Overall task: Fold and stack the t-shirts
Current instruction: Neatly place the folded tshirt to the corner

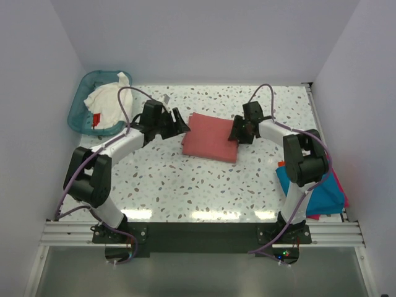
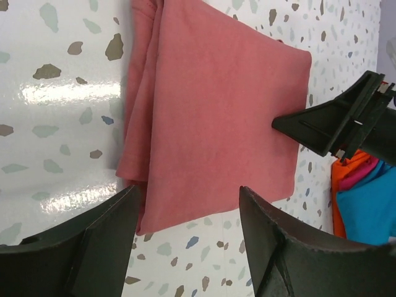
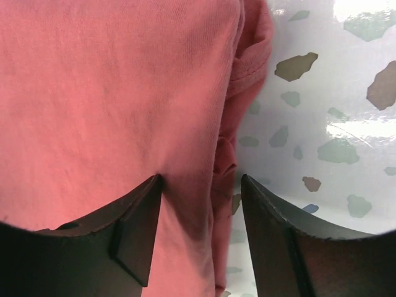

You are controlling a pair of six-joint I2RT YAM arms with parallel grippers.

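Observation:
The salmon-red t-shirt [image 1: 211,137] lies folded in a rectangle at the table's middle. My left gripper [image 1: 180,128] is open just off its left edge, above the table; in the left wrist view the shirt [image 2: 213,105] lies just beyond the open fingers [image 2: 105,241]. My right gripper [image 1: 236,133] is open at the shirt's right edge; its left finger [image 3: 133,229] is over the cloth [image 3: 111,93], its right finger over the table. A white t-shirt [image 1: 106,102] with a red tag lies in the teal basket. Folded teal-blue [image 1: 309,192] and orange-red shirts are stacked at the right edge.
The teal plastic basket [image 1: 77,106] stands at the back left corner. The stack of folded shirts [image 2: 365,198] lies by the right arm's base, with a pink layer showing. White walls close in the table on three sides.

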